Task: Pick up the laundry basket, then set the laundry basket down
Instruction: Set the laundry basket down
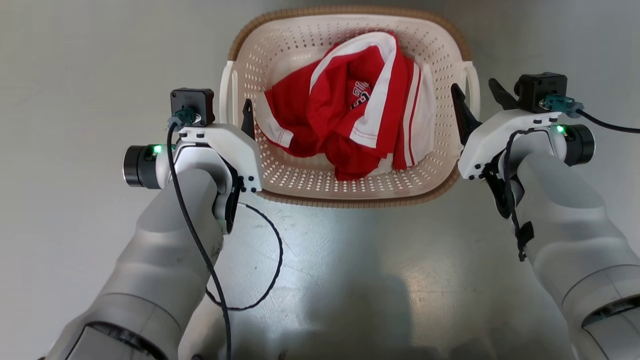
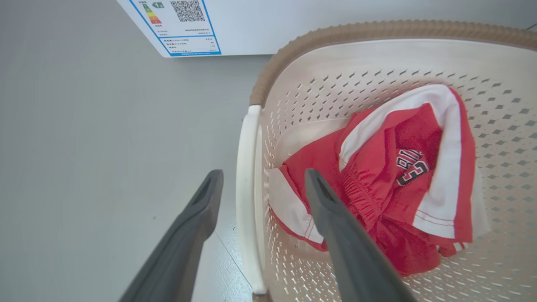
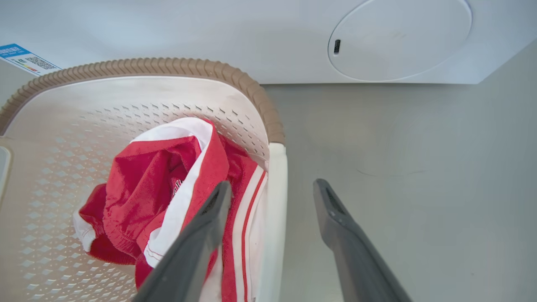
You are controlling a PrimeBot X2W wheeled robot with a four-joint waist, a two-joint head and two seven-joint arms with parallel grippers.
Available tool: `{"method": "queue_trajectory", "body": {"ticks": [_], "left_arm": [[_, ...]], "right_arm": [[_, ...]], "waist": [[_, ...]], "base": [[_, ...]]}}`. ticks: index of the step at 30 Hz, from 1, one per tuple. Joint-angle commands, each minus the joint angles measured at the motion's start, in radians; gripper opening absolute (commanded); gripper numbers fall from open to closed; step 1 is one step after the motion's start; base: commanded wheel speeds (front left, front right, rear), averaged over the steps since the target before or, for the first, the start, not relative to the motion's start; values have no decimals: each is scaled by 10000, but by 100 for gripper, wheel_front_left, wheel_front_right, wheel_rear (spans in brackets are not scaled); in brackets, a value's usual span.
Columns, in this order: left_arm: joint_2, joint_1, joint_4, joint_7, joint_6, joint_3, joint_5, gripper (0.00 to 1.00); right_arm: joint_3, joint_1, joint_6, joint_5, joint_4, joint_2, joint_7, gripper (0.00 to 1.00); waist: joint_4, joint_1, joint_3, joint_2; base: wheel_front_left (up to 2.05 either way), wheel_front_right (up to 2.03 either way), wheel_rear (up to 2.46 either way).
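You're looking down at a grey floor point(image 1: 75, 75), with the white washing machine point(image 3: 293, 42) standing at the far side, its round door point(image 3: 398, 37) facing you. The laundry basket point(image 1: 300, 50) sits on that floor between your 2 arms, its far rim close to the machine's front. A crumpled red and white garment point(image 1: 350, 115) lies inside, around the basket's middle. Your left gripper point(image 2: 263, 173) has its 2 fingers spread apart astride the basket's left handle point(image 2: 245, 188): 1 finger is outside over the floor and 1 is inside above the garment, clamped on nothing. Your right gripper point(image 3: 272, 183) is likewise spread, 1 finger inside the basket and 1 outside, with the right handle point(image 3: 277, 209) between them. In the wrist views a gap shows on either side of each handle. A blue-edged label point(image 2: 180, 29) sits on the machine's front, at the far left.
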Motion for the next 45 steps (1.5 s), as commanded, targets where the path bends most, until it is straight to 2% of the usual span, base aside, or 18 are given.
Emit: {"method": "queue_trajectory", "body": {"ticks": [1,7,15,25,33,45], "left_arm": [[349,434,-233,-60,31,248,144,100],[512,991,-973,-60,62,635,560,100],[564,2395,-2607,-60,25,1733,1362,100],[598,5122,-5352,-61,-108,3268,3014,100],[541,7552,-7657,-61,-177,4262,4111,100],[313,10228,-10295,-61,20,5080,4697,100]], "right_arm": [[141,408,63,61,-169,274,-128,100],[89,758,63,113,-936,274,-134,100],[-256,2142,63,-52,-2705,274,-136,100],[-485,4706,63,34,-4995,274,-137,100],[-556,6648,63,-194,-6662,274,-137,100],[-1233,9070,63,-118,-9146,274,-137,100]], "waist": [[-29,0,-214,0],[-115,0,-859,0],[-261,0,-2443,0],[-512,0,-4750,0],[-768,0,-6181,0],[-846,0,-7632,0]], "base": [[0,0,0],[0,0,0],[0,0,0],[0,0,0],[0,0,0],[0,0,0]]}}
